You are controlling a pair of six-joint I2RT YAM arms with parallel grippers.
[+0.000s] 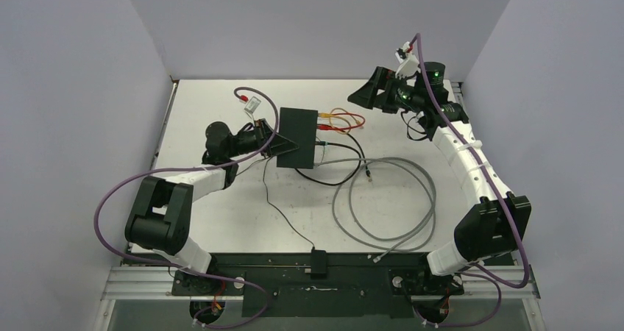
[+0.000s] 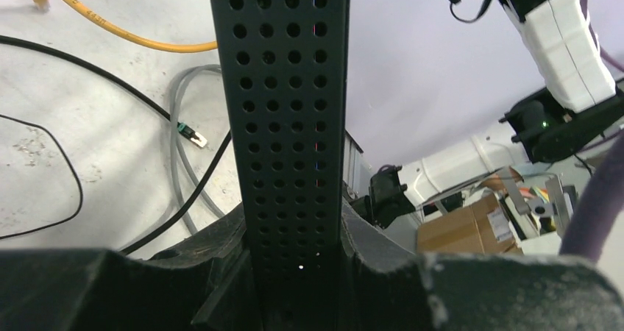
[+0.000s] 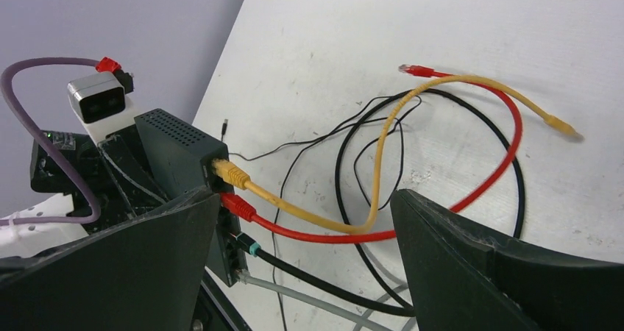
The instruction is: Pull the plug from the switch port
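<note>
Switch (image 1: 297,137): lies on the table (image 1: 221,221), centre-back, ports facing right.
Ports: yellow plug (image 3: 229,173) and red plug (image 3: 237,205) both seated; black cable (image 3: 309,268) and grey cable (image 3: 294,296) next in the row.
Left tool (image 1: 274,141): clamped on the switch's left edge.
Right tool (image 1: 357,95): fingers spread wide, holding nothing, up in the air right of the switch.

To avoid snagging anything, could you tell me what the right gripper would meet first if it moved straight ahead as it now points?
The right gripper would likely meet the yellow cable and red cable seen between its open jaws, before the switch; depth is uncertain.
</note>
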